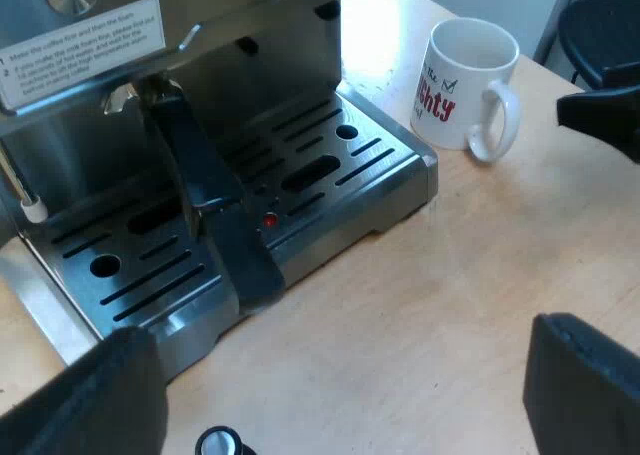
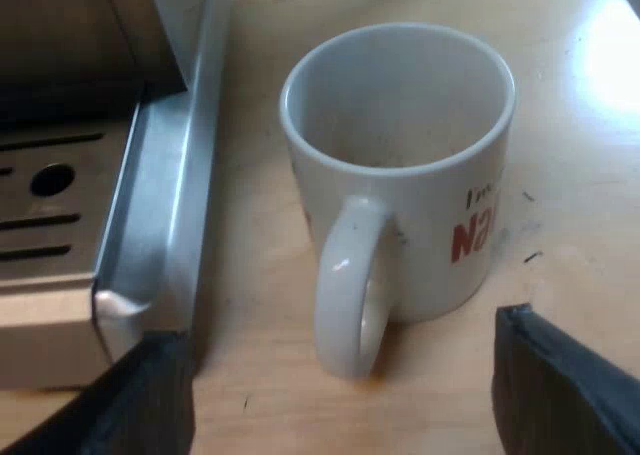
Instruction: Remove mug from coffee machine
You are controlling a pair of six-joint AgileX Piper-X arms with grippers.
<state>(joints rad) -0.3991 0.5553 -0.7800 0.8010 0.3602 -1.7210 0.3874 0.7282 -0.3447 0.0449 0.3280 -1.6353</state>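
A white mug with red lettering stands upright and empty on the wooden table, just beside the espresso machine's drip tray. Its handle points toward my right gripper, which is open, a finger on either side of the mug and a little short of it. In the left wrist view the mug sits off the tray's end, with the right gripper close to its handle. My left gripper hangs open over the table before the machine, holding nothing.
The espresso machine has a slotted metal drip tray. A dark holder handle is locked into its front and reaches out over the tray. A black tamper knob stands on the table near my left gripper.
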